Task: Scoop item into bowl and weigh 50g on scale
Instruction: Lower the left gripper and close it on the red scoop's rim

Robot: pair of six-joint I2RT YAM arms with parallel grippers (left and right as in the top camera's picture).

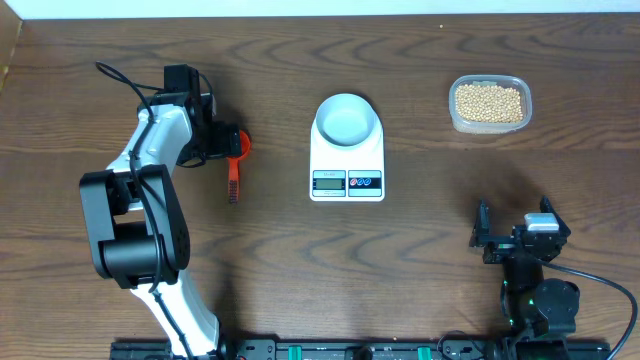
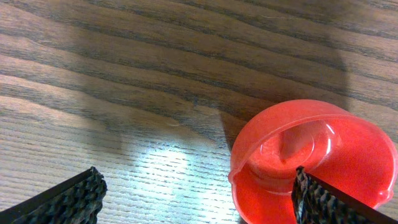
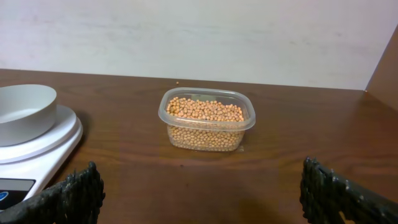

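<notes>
The tan-yellow beans (image 1: pixel 489 102) fill a clear plastic tub (image 1: pixel 453 108) at the back right, also seen as beans (image 3: pixel 205 111) in the right wrist view. The pale bowl (image 1: pixel 347 119) stands empty on the white scale (image 1: pixel 346 170); the bowl (image 3: pixel 23 112) and scale (image 3: pixel 43 146) show at left in the right wrist view. A red scoop (image 1: pixel 236 160) lies left of the scale, its cup (image 2: pixel 314 155) under my left gripper (image 1: pixel 226 143), which is open (image 2: pixel 198 184), one finger (image 2: pixel 323 202) over the cup. My right gripper (image 1: pixel 515 216) is open (image 3: pixel 200 177) near the front right, holding nothing.
The scoop's handle (image 1: pixel 233 183) points toward the table's front. A white wall runs along the table's back edge (image 1: pixel 320 15). Bare wood lies between the scale and the tub (image 3: pixel 207 118).
</notes>
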